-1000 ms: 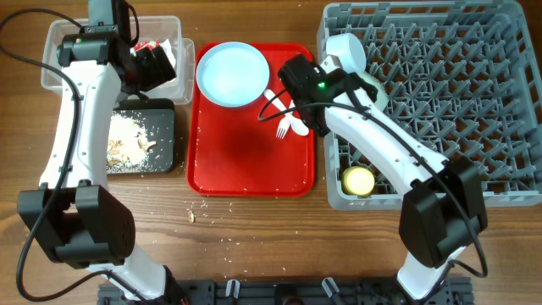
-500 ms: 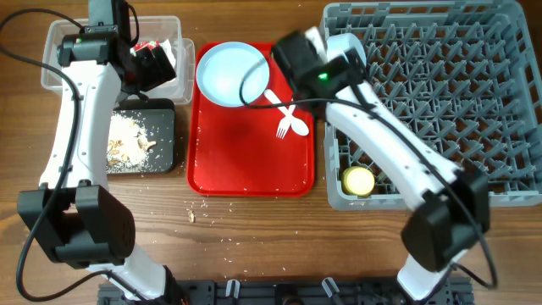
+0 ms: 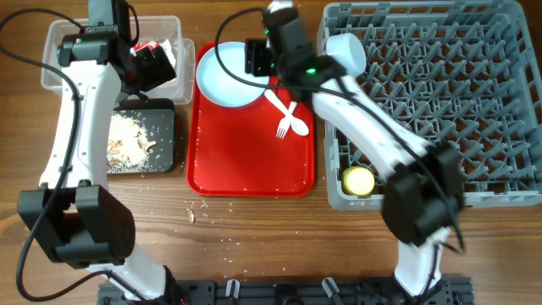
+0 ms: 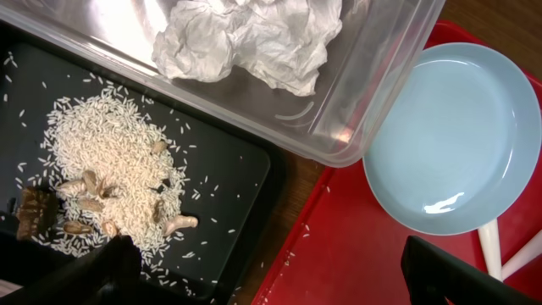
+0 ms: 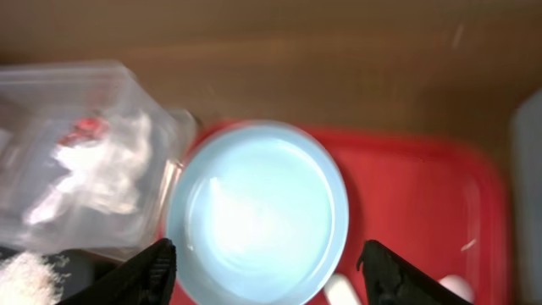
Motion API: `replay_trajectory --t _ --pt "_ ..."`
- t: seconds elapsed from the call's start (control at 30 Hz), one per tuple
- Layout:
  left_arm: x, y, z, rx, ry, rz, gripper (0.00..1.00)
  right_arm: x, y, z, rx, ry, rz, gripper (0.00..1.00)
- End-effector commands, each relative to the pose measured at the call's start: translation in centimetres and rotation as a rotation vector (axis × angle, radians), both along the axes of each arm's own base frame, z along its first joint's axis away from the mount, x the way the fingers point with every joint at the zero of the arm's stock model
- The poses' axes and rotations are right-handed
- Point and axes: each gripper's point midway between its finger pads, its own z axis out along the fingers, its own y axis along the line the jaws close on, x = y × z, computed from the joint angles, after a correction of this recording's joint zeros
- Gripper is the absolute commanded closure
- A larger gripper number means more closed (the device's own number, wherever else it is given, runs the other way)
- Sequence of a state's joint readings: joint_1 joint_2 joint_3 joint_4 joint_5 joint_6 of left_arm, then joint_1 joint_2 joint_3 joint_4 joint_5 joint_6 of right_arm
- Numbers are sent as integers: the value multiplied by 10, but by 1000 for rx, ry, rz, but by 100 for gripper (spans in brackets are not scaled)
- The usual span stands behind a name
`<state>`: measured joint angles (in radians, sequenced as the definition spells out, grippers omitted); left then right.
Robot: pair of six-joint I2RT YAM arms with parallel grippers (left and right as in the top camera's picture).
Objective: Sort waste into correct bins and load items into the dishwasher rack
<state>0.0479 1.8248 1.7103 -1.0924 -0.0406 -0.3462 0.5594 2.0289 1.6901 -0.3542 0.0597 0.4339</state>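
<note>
Right arm moved: 1 s ago the right gripper (image 3: 257, 58) sat over the rack's left side. It has since swung up and left, and now hangs at the right rim of the pale blue plate (image 3: 227, 74). Fingers are spread wide and hold nothing, with the plate framed between them in the right wrist view.

Cutlery hasn't shifted, still crossed on the red tray (image 3: 246, 165), just right of the plate. My read is that the plate is the next pick for the dishwasher rack (image 3: 440, 93), not the cutlery. It lies flat, so I'd expect a rim grab to be awkward.

Left gripper (image 3: 149, 68) hasn't budged over the 1 s — parked above the seam between the clear tub (image 3: 59, 38) and the black tray (image 3: 166, 140), fingers apart, empty.

- **Waste:** looks sorted. Crumpled tissue (image 4: 250, 34) and snack wrapper (image 3: 150, 47) are in the tub, rice and brown scraps (image 4: 102, 169) in the black tray. A few crumbs (image 3: 207, 212) remain on the table.
- **Rack:** holds the yellow cup (image 3: 358, 180) at its near-left corner and 1 pale bowl (image 3: 347, 51) at its far-left corner.

Hard to read:
- The right wrist view is motion-smeared. The wrapper shows there only as a red blur through the tub wall.
- The right arm covers the rack's left side, so I can't find a 2nd bowl.
- The left arm hides part of the tub.
- The left wrist view cuts the cutlery to 2 handle ends.
</note>
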Motion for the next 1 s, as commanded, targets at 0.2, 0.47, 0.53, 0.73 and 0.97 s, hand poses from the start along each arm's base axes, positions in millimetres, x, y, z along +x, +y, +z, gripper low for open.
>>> replay_trajectory --t 0.2,0.47,0.53,0.73,0.97 --pt "3 3 11 14 -32 5 0 -9 0 -156 -15 298 -104 44" --pt "3 3 11 14 -32 5 0 -8 -3 -176 -28 319 -117 71" --pt "4 3 11 14 -32 5 0 -8 -4 -176 -28 320 -119 83" --pt "3 3 11 14 -32 5 0 -2 -9 -161 -21 299 -121 96" --pt "3 3 11 14 -32 5 0 11 -26 -59 -40 110 -31 96"
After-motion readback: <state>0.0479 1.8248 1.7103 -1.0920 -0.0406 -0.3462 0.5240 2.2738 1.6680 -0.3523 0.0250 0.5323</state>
